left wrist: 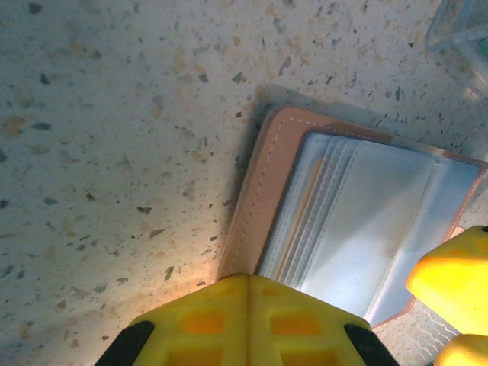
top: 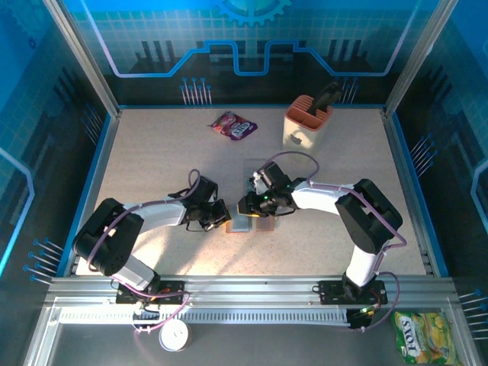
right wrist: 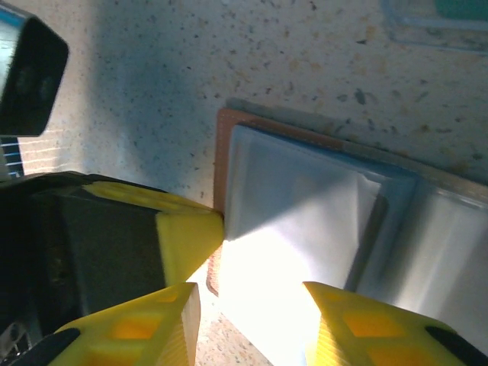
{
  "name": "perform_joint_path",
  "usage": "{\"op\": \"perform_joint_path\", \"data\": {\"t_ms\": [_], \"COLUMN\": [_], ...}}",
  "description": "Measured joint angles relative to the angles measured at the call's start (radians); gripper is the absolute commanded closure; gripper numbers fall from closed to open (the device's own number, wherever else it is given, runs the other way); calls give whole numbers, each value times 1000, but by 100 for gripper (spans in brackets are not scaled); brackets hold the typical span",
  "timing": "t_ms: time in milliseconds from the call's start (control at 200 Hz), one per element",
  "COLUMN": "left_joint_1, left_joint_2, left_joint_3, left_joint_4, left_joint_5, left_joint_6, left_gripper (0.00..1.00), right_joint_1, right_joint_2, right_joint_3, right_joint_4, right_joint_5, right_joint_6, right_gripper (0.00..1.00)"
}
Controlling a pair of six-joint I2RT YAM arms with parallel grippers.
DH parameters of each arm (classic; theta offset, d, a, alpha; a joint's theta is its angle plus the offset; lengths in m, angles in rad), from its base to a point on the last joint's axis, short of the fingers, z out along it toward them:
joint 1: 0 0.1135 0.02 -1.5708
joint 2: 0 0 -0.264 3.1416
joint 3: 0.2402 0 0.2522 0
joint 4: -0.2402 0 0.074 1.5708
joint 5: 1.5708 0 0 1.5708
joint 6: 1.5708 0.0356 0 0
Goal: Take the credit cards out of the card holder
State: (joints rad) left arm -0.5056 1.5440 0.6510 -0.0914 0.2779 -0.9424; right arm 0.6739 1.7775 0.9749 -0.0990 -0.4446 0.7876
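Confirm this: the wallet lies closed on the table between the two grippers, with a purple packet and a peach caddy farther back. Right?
Not quite. The wallet lies open, not closed; the left wrist view shows its grey-blue inner pockets facing up. The rest holds: it sits on the table between the left gripper and right gripper, purple packet and peach caddy farther back.

Tan card holder [left wrist: 358, 221] lies open (grey-blue pockets up).

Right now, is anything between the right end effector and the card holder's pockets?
Nothing visible does. The right end effector hangs open directly over the open card holder, and the shut left end effector sits at its tan edge, off to the side.
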Motion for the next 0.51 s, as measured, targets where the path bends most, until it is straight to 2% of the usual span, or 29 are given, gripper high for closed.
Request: {"op": "perform_joint_path", "data": {"t_ms": [505], "left_joint_1": [0], "left_joint_2": [0], "left_joint_3": [-6], "left_joint_4": [12], "left_joint_5": [0], "left_joint_6": [0], "left_gripper": [93], "right_joint_1": [1], "right_joint_2": [47], "right_joint_3": [0], "right_joint_4": [16], "right_joint_5": [-9], "right_joint_6": [9], "right_gripper": [60]}}
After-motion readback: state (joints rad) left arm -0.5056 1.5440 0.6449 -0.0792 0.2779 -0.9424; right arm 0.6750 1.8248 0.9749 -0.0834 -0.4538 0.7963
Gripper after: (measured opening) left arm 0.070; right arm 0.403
